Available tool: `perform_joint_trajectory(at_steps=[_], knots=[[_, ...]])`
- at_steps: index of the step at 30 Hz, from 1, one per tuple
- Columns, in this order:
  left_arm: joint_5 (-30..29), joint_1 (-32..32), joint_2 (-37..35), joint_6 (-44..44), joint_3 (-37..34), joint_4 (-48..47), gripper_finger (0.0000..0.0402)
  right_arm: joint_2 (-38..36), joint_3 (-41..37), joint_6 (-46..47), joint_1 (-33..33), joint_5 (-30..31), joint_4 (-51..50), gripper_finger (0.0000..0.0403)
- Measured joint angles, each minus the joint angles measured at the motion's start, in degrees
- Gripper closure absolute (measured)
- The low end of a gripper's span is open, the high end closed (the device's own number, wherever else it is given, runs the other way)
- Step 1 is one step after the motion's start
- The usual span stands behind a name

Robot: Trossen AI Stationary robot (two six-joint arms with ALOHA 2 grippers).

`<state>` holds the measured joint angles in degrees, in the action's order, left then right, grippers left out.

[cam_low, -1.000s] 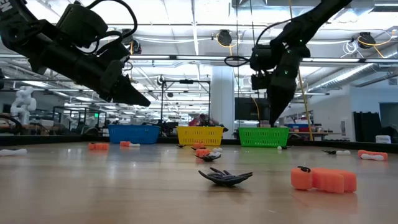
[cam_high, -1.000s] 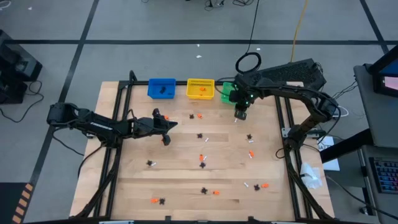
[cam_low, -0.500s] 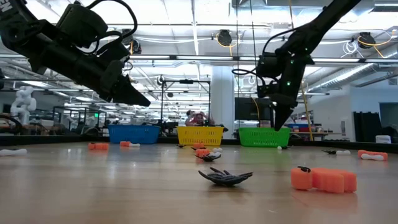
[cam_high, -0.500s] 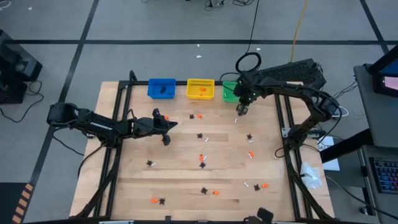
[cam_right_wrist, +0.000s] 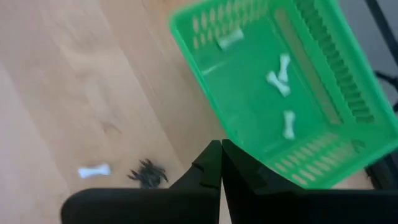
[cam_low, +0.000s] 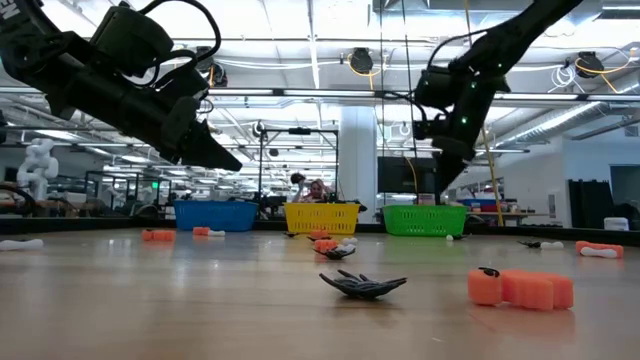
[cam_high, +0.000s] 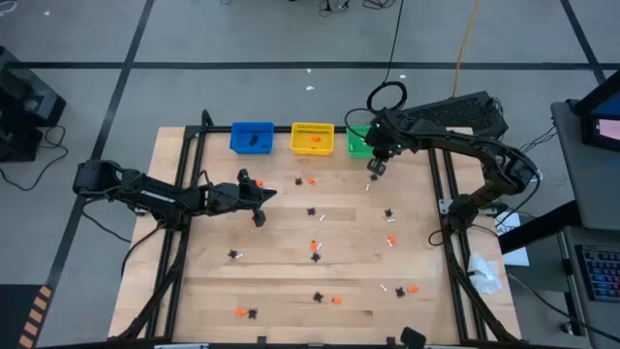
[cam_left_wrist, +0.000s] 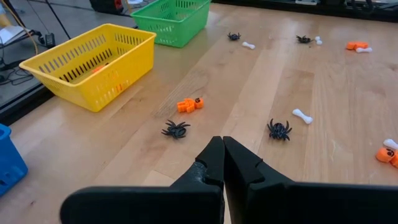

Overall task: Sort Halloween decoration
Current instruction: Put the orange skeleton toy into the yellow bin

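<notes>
The Halloween decoration lies scattered over the wooden table: black spiders (cam_high: 312, 210) (cam_left_wrist: 176, 129), orange pieces (cam_high: 312, 180) (cam_left_wrist: 189, 104) and white bones (cam_high: 368, 186) (cam_left_wrist: 302, 116). My right gripper (cam_high: 376, 167) (cam_right_wrist: 221, 146) hangs shut above the table, just in front of the green bin (cam_high: 356, 142) (cam_right_wrist: 280, 93). I see nothing between its fingers. Four white bones (cam_right_wrist: 278, 78) lie in that bin. My left gripper (cam_high: 269, 197) (cam_left_wrist: 222, 142) is shut and hovers over the table's left half, slanting down, holding nothing.
A blue bin (cam_high: 252, 137) and a yellow bin (cam_high: 312, 139) stand beside the green one along the far edge. Below my right gripper, a white bone (cam_right_wrist: 93, 170) and a spider (cam_right_wrist: 148, 174) lie on the table. A spider (cam_low: 362, 285) and an orange piece (cam_low: 520, 288) lie near the low camera.
My right gripper has moved a little toward the far edge, closer to the green bin, and has tipped from pointing straight down to a slant. It has stayed shut.
</notes>
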<state>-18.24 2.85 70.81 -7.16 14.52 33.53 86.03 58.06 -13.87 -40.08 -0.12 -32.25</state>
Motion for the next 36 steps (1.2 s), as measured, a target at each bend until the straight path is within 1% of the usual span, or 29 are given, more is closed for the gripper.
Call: perform_joint_trajectory(at_steps=[3, 6, 9, 11, 22, 27, 36], knots=[[0.0, 0.0, 0.0, 0.0, 0.0, 0.2, 0.0402, -0.1, 0.0, 0.7, 2.3, -0.2, 3.0, 0.0403], [-0.5, 0.0, 0.0, 0.0, 0.0, 0.5, 0.0402, 1.3, 0.0, 0.6, 3.8, -0.1, 8.6, 0.0403], [-1.6, 0.0, 0.0, 0.0, 0.0, 0.4, 0.0402, 3.3, 0.2, -0.1, 4.0, -0.1, 12.6, 0.0403], [-1.8, 0.0, 0.0, 0.0, 0.0, 0.4, 0.0402, 5.0, 1.3, -0.6, 3.6, 0.0, 13.4, 0.0403], [-2.8, 0.0, 0.0, 0.0, 0.0, 0.2, 0.0402, 14.7, 9.3, -5.6, 1.2, -0.1, 12.3, 0.0403], [-2.8, 0.0, 0.0, 0.0, 0.0, 0.1, 0.0402, 16.0, 9.8, -6.3, -0.1, -0.1, 11.5, 0.0403], [-2.8, 0.0, 0.0, 0.0, 0.0, 0.0, 0.0402, 15.9, 9.8, -6.3, -2.4, 0.0, 10.9, 0.0403]])
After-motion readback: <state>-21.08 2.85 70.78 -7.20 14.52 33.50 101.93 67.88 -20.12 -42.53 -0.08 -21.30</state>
